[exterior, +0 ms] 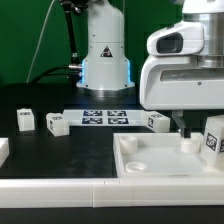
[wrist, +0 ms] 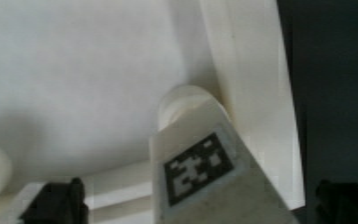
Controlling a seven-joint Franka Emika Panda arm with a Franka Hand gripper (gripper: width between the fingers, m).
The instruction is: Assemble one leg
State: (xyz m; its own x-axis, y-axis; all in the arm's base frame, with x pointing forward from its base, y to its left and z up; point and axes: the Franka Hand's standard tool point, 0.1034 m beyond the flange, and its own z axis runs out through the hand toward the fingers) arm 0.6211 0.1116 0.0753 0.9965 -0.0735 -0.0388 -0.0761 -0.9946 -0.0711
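White leg [wrist: 197, 168], tag towards the wrist camera, stands tilted on the big white slab [exterior: 150, 160] at the exterior view's near right. Above it the gripper [exterior: 183, 127] hangs with its dark fingers [wrist: 60, 200] apart, the leg in the gap between them, no pad seen touching it. Three other legs [exterior: 57, 123] lie in a row with the marker board [exterior: 105, 118], farther back on the black table [exterior: 60, 150]

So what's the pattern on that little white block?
The block bears a black-and-white square code, clearest in the wrist view.
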